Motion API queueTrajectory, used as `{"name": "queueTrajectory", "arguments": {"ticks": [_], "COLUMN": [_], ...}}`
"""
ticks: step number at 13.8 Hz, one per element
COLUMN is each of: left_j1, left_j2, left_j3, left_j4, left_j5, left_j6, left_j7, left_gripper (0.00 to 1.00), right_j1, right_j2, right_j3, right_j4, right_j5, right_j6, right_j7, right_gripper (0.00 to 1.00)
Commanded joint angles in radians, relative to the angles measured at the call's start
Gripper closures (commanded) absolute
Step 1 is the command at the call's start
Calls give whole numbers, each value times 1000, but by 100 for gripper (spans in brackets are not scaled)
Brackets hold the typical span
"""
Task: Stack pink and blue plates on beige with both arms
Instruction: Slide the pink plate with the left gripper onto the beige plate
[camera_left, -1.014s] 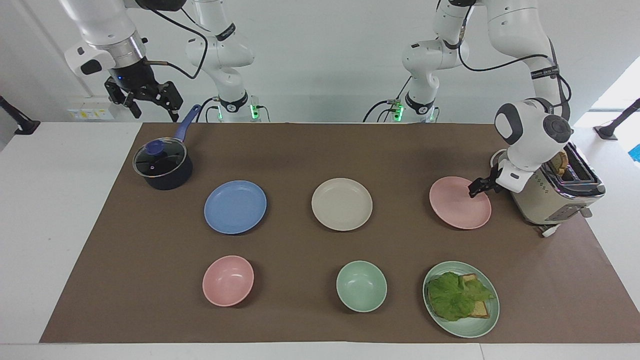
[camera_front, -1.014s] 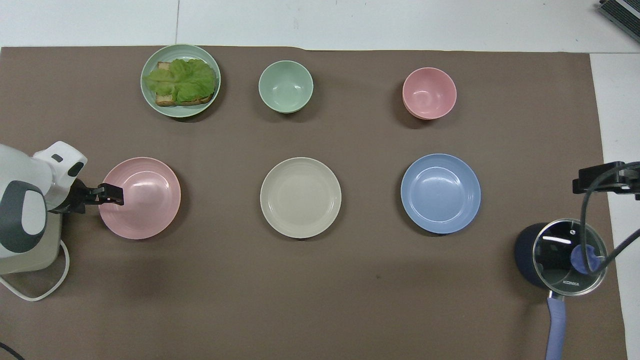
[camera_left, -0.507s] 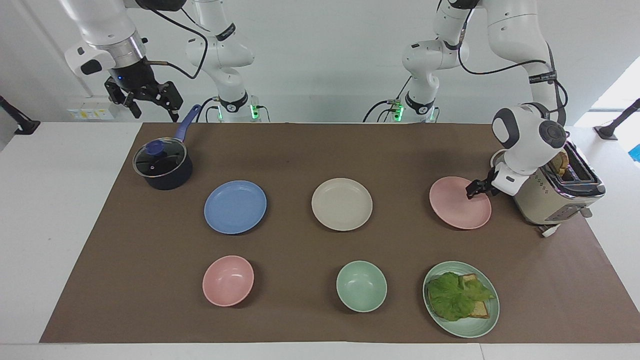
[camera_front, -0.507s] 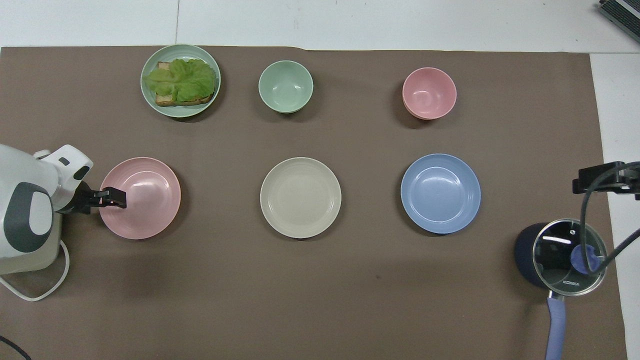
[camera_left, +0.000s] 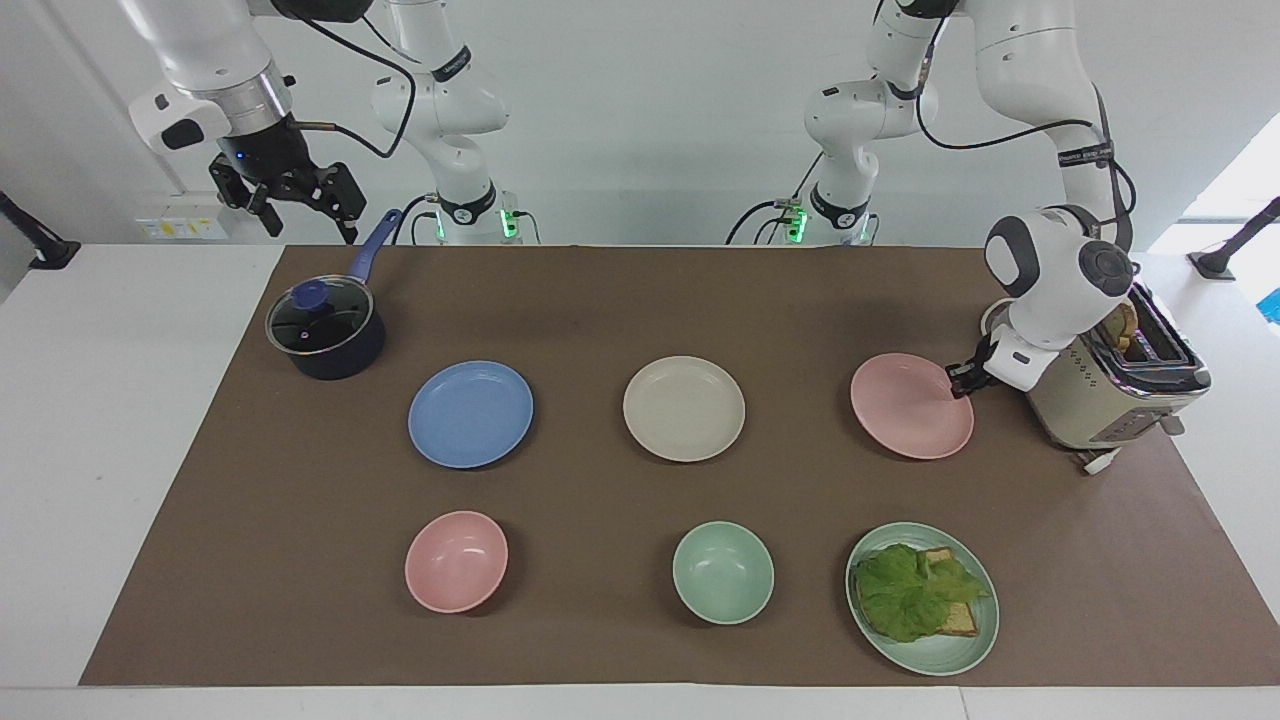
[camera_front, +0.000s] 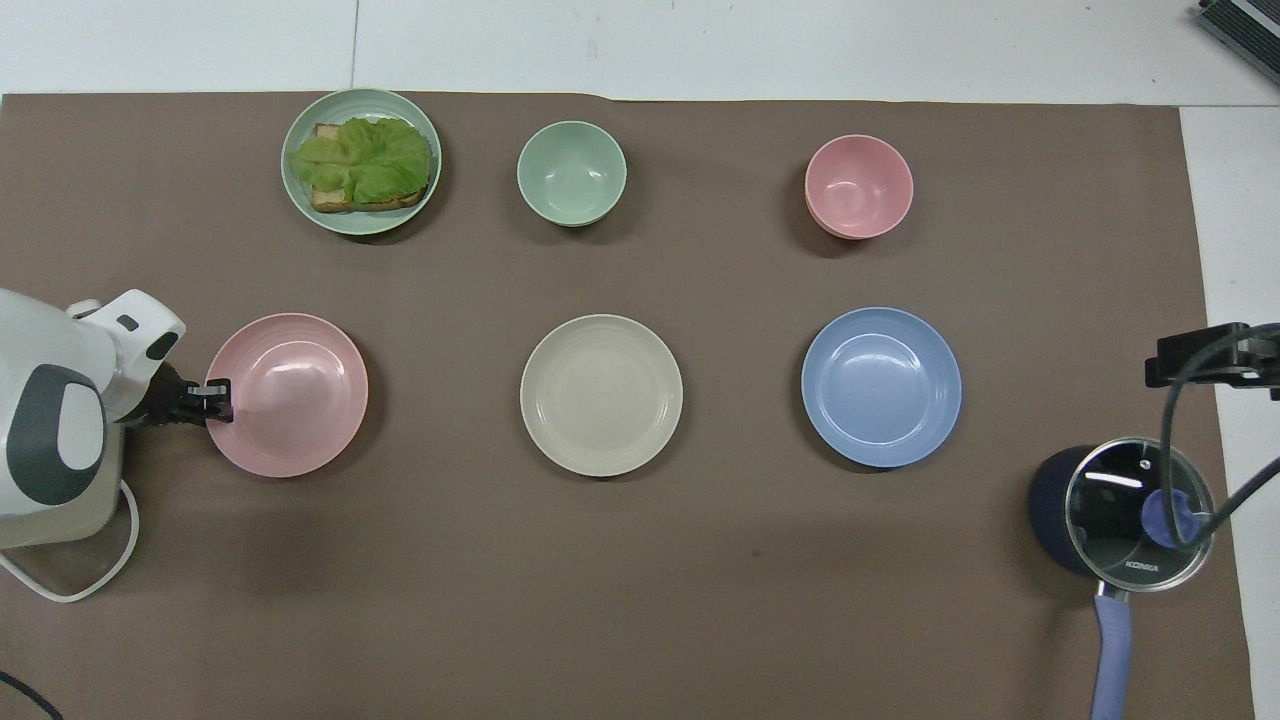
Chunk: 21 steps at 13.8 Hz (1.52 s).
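1. Black jaws of my left gripper (camera_left: 962, 380) are pinched on the rim of the pink plate (camera_left: 908, 408), at the plate's 9 o'clock in the overhead view, on the edge toward the toaster (camera_left: 1120, 385).
2. I see the pink plate at the left arm's end of the mat (camera_left: 640, 640), the beige plate (camera_left: 684, 408) mid-row, the blue plate (camera_left: 470, 413) toward the right arm's end.
3. My right gripper (camera_left: 290, 200) hangs with jaws spread, waiting, at 11 o'clock from the lidded pot (camera_left: 325, 333) in the facing view.
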Motion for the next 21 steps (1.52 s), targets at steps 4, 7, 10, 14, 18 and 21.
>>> {"name": "queueTrajectory", "arguments": {"ticks": [4, 7, 10, 14, 18, 21], "left_j1": [2, -12, -14, -15, -98, -201], "left_j2": [2, -1, -14, -76, -100, -135], "left_j3": [-5, -8, -19, -84, -125, -125], "left_j4": [77, 178, 250, 284, 263, 186], "left_j5": [2, -24, -61, -162, -233, -263], "left_j6": [-160, -310, -419, -486, -451, -312], "left_j7": [8, 6, 0, -78, -187, -254], "left_gripper": [100, 100, 100, 100, 100, 100], "right_j1": [-13, -13, -13, -13, -13, -13], "right_j2": [-9, -9, -9, -9, -9, -9], "right_j3": [7, 7, 7, 6, 6, 7], "right_j4": [-12, -12, -12, -12, -12, -12], "right_j5": [4, 4, 4, 4, 4, 4], "right_j6": [16, 16, 16, 16, 16, 16], "right_j7": [-18, -18, -18, -18, -18, -18], "right_gripper": [0, 0, 0, 0, 0, 0]}}
